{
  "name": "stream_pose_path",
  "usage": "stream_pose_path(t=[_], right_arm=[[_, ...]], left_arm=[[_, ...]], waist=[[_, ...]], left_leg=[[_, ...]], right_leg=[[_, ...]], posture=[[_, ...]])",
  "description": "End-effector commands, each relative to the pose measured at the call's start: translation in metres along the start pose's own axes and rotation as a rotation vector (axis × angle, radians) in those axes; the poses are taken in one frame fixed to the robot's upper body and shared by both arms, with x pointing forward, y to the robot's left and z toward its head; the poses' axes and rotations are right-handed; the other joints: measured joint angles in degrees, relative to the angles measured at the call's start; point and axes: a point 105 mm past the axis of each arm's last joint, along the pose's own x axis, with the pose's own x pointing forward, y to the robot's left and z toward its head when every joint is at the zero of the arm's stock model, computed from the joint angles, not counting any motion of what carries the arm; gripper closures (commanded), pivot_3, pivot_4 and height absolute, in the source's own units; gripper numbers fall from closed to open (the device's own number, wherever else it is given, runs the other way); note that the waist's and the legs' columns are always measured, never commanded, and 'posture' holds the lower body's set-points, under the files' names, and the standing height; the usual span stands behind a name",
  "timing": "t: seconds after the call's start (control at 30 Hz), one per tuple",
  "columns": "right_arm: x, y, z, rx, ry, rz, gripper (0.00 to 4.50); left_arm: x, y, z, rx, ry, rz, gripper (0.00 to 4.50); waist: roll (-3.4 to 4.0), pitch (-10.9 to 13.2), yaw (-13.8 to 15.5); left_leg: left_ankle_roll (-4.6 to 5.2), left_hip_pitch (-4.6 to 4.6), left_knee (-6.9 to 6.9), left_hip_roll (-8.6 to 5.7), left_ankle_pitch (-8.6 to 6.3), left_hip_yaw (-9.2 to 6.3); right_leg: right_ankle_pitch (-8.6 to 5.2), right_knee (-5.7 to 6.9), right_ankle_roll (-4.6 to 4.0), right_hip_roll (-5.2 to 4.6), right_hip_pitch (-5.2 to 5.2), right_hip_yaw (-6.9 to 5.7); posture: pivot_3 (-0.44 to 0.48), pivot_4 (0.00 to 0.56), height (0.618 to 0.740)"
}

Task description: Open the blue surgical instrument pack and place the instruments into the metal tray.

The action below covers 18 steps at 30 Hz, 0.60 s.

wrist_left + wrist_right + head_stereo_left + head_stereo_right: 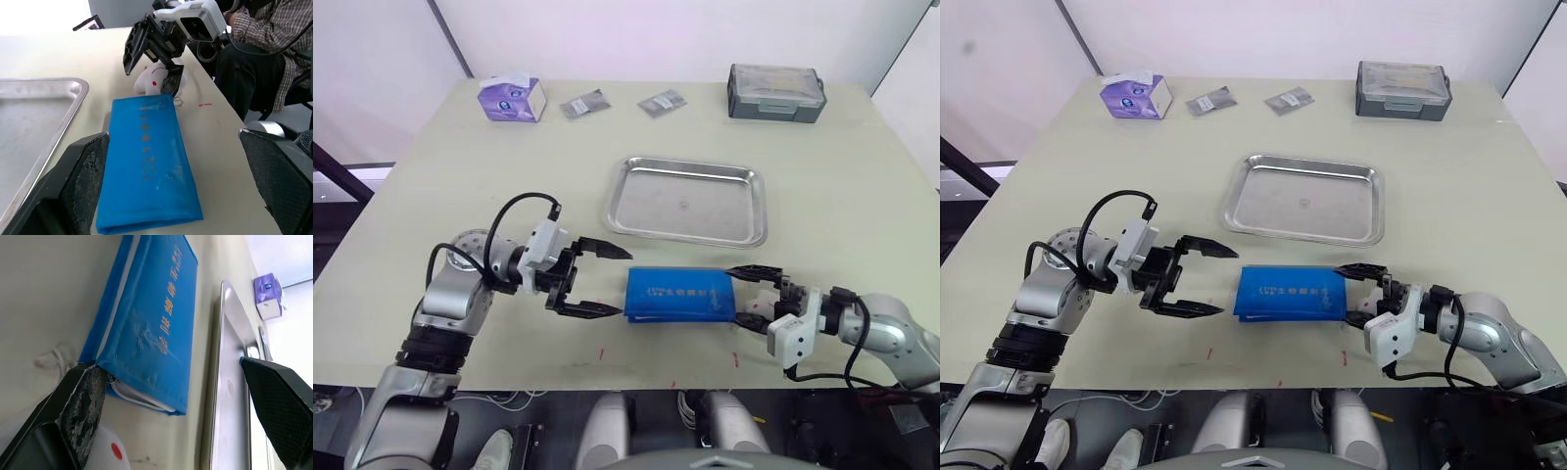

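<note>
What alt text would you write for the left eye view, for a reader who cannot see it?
A closed blue surgical instrument pack lies flat on a table, just in front of an empty metal tray. The open left gripper and open right gripper face its two short ends.

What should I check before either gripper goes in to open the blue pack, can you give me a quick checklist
1. Blue surgical instrument pack lying flat and shut on the table: ok.
2. Left gripper open, level with the pack's end but not touching it: ok.
3. Right gripper open at the pack's other end, one finger right against the corner by the zipper: ok, though contact cannot be told.
4. Metal tray empty and lying just beyond the pack: ok.
5. Instruments out of the pack: not ok, none visible yet.
6. Person seated close to the table edge beside the right gripper: cannot tell if clear of the arm's path.
</note>
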Motion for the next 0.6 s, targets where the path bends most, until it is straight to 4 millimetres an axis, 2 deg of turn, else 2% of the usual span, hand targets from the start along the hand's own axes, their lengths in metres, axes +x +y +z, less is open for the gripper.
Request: stream_pose_path(t=[0.03,0.13,0.23,0.27,0.47,0.6], right_arm=[[0.002,0.002,-0.001,0.002,-0.006,0.016,2.16],[0.003,0.004,-0.002,0.007,-0.008,0.027,3.51],[0.003,0.006,0.000,0.014,-0.021,0.042,4.26],[0.003,0.007,0.000,0.019,-0.028,0.046,4.39],[-0.002,0.007,0.000,0.038,-0.042,0.046,4.39],[-0.008,0.002,0.005,0.114,-0.093,0.016,4.39]], left_arm=[[-0.004,-0.003,0.006,0.042,0.001,-0.042,0.00],[-0.004,-0.003,0.006,0.043,0.001,-0.040,0.00],[-0.005,-0.003,0.006,0.044,0.000,-0.039,0.00],[-0.005,-0.003,0.006,0.045,-0.001,-0.039,0.00],[-0.004,-0.004,0.005,0.048,-0.002,-0.038,0.00],[-0.004,-0.004,0.006,0.052,-0.007,-0.040,0.00]], waist=[[0.00,0.0,0.0],[0.00,0.0,0.0],[0.00,0.0,0.1],[0.00,0.0,0.1],[0.00,0.0,0.2],[0.00,0.0,0.3]], left_leg=[[0.00,0.00,0.00,0.00,0.00,-0.01],[0.00,0.00,0.00,0.01,0.00,-0.01],[0.00,0.00,0.00,0.01,0.00,-0.02],[0.00,0.00,0.00,0.01,0.00,-0.02],[0.00,-0.01,0.00,0.01,0.00,-0.01],[0.00,-0.01,0.00,0.01,0.00,-0.02]], right_leg=[[0.00,0.00,0.00,0.00,0.00,-0.01],[0.00,0.01,0.00,0.00,0.00,0.00],[0.00,0.00,0.00,0.00,-0.01,0.00],[0.00,0.01,0.00,0.00,0.00,0.00],[0.00,0.00,0.00,0.00,0.00,-0.01],[0.00,-0.01,0.00,0.00,0.00,-0.01]], posture=[[0.000,0.150,0.738],[0.000,0.150,0.738],[0.000,0.150,0.738],[0.000,0.150,0.738],[0.000,0.150,0.738],[0.000,0.150,0.738]])
